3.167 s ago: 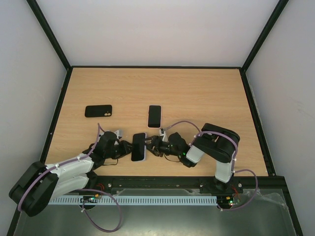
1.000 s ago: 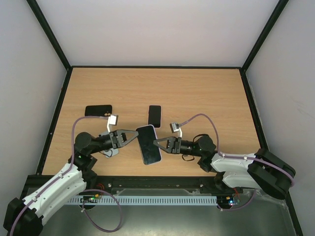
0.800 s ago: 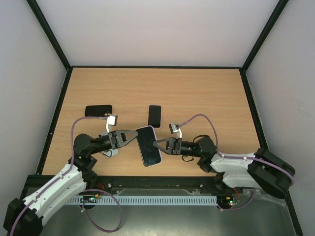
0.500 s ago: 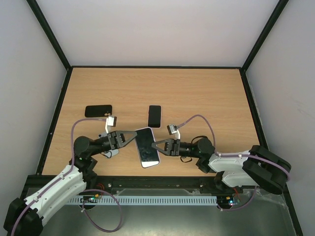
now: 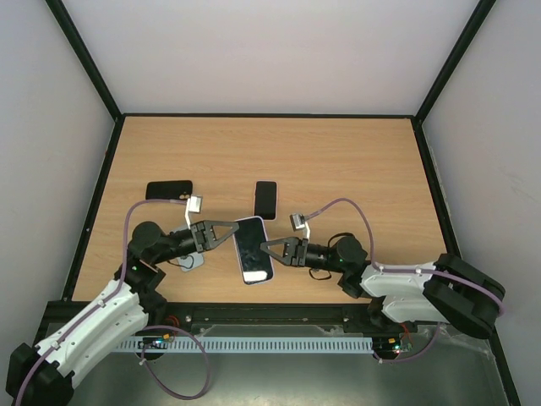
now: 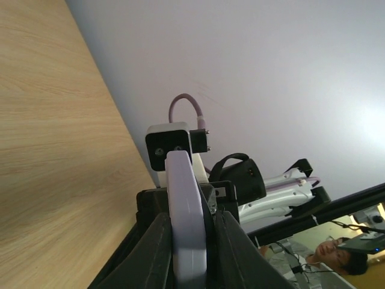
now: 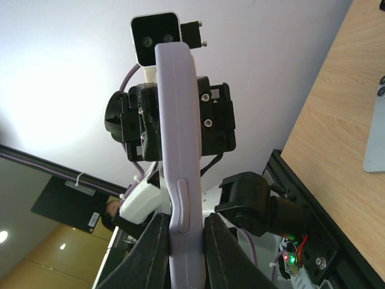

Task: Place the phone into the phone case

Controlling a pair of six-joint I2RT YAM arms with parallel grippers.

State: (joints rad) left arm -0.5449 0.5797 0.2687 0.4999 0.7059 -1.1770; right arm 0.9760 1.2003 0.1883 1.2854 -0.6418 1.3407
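Note:
A lavender phone case (image 5: pixel 253 251) with a dark phone screen showing in it hangs above the table's front middle, held flat between both arms. My left gripper (image 5: pixel 234 232) is shut on its left edge; in the left wrist view the fingers (image 6: pixel 157 241) press both sides of the case (image 6: pixel 185 198). My right gripper (image 5: pixel 267 247) is shut on the right edge. In the right wrist view, that gripper (image 7: pixel 182 218) clamps the case (image 7: pixel 177 120) near its side button.
A black phone (image 5: pixel 265 200) lies face up on the wooden table (image 5: pixel 355 169) just behind the held case. A black slab with camera holes (image 5: pixel 169 189) lies at the left. Black frame rails (image 5: pixel 100 194) border the table.
My left gripper has tightened slightly on the case's left edge. The case has been lifted well above the table. The right arm has kept its hold.

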